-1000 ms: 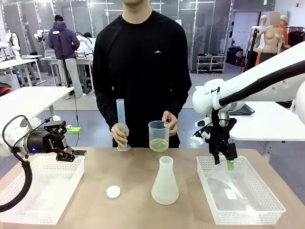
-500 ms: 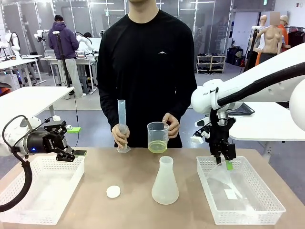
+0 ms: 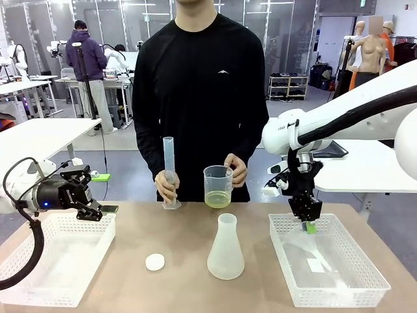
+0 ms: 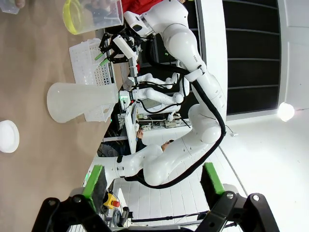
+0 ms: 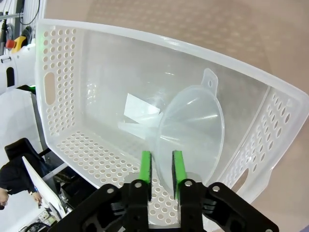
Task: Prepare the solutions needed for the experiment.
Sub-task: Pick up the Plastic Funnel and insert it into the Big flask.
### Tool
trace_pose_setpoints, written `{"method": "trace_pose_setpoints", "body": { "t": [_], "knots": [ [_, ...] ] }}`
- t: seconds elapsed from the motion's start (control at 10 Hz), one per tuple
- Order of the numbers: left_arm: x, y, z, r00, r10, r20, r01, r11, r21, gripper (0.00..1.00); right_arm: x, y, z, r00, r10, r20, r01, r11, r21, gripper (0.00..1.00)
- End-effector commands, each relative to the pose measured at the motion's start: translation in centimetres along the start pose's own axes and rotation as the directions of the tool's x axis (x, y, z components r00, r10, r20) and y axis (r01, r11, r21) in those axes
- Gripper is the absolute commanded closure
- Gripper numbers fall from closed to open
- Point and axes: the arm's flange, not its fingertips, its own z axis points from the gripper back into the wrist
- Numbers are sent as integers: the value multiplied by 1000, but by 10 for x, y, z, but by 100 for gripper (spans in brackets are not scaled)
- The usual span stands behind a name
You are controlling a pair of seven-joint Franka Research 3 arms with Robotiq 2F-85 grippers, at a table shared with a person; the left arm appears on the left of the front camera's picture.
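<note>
In the front view the solutions (image 3: 217,199) sit as a shallow yellow-green layer in a clear beaker (image 3: 217,179) that the person's hand (image 3: 235,169) holds above the far edge of the table (image 3: 189,228), beside a graduated cylinder (image 3: 169,171). The right gripper (image 3: 307,225) is well apart from the solutions, down inside the right basket (image 3: 365,282). The left gripper (image 3: 104,210) hangs over the left basket (image 3: 26,287), also well apart from them. A flask (image 3: 226,251) and a white disc (image 3: 155,262) stand between the baskets. In the left wrist view the left gripper (image 4: 152,180) has its pads spread wide with nothing between them, and the solutions (image 4: 71,17) lie far ahead beyond the flask (image 4: 79,101). In the right wrist view the right gripper (image 5: 161,157) is drawn narrow, pinching the rim of a clear funnel (image 5: 193,125) in the basket (image 5: 145,41).
</note>
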Motion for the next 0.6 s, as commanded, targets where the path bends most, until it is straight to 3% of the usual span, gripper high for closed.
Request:
{"method": "trace_pose_setpoints", "body": {
  "t": [0.0, 0.1, 0.5],
  "knots": [
    [0, -3, -1, 1000, 2, -5, -2, 1000, 3, 0, -2, -2, 5, 1000, 7, 2, -7, 1000, 19, 93],
    [0, -3, -1, 1000, 2, -5, -2, 1000, 3, 0, -1, -1, 4, 1000, 3, 2, -3, 1000, 21, 100],
    [0, -3, -1, 1000, 2, -5, -2, 1000, 3, 0, 5, 23, 15, 995, -103, -4, 103, 994, -42, 100]
  ]
}}
